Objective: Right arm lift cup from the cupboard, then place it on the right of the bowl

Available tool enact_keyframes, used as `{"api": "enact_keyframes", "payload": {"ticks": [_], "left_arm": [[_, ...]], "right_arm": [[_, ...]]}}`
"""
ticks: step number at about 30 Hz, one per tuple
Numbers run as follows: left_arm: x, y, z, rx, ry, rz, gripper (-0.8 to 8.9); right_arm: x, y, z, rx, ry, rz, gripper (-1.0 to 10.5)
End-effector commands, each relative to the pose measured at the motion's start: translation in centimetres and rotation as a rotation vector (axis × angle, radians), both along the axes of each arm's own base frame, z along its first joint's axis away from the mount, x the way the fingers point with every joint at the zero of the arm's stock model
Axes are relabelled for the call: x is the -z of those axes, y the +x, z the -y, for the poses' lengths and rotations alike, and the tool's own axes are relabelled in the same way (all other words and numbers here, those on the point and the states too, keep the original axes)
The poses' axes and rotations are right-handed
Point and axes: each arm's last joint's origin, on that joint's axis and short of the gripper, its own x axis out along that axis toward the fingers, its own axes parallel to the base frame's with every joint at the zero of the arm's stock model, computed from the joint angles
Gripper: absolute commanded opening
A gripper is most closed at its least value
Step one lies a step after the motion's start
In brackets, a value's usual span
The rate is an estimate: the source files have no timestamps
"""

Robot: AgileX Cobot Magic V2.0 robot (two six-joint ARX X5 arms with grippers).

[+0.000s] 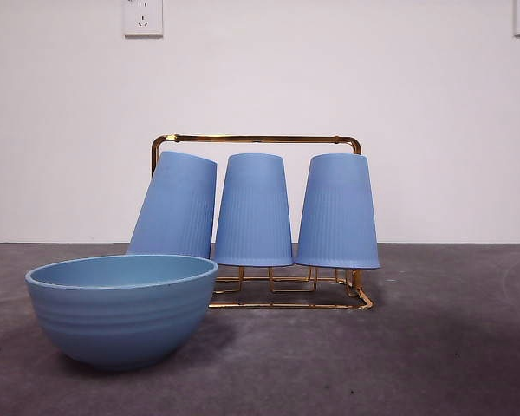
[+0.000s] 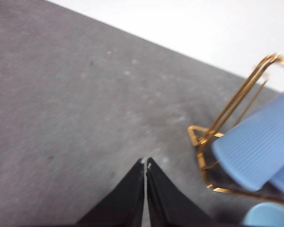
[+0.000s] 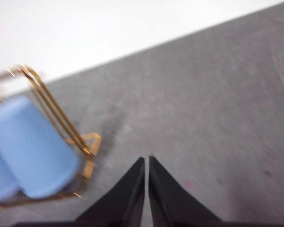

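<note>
We see the grey table (image 1: 433,347), then the gold rack (image 1: 256,139) holding three upturned blue cups, the leftmost cup tilted. The bowl (image 1: 121,316) sits front-left. Left gripper (image 2: 146,163) and right gripper (image 3: 146,161) hover pressed together.

Three ribbed blue tumblers (image 1: 254,211) stand inverted on the gold wire rack (image 1: 256,139); the wide light-blue bowl (image 1: 121,308) sits before its left end.
</note>
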Motion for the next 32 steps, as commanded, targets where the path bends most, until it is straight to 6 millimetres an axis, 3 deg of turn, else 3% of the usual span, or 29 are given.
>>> {"api": "enact_keyframes", "payload": {"ticks": [1, 9, 18, 26, 32], "left_arm": [[-1.9, 0.1, 0.2, 0.012, -0.03, 0.028, 0.08], [-6.6, 1.6, 0.7, 0.077, -0.027, -0.022, 0.08], [-11.4, 5.5, 2.0, 0.305, 0.007, -0.147, 0.08], [-12.2, 8.5, 3.6, 0.57, 0.057, -0.31, 0.08], [-12.1, 9.4, 5.1, 0.82, 0.043, -0.317, 0.07]], "right_arm": [[-1.8, -0.1, -0.2, -0.022, 0.068, 0.019, 0.1], [-7.3, 0.0, -0.5, -0.131, 0.066, -0.028, 0.1], [-10.5, 1.4, -1.1, -0.338, -0.043, -0.198, 0.1], [-12.1, 3.6, -2.0, -0.524, -0.095, -0.258, 0.1], [-12.1, 5.3, -3.5, -0.716, -0.133, -0.281, 0.1]]}}
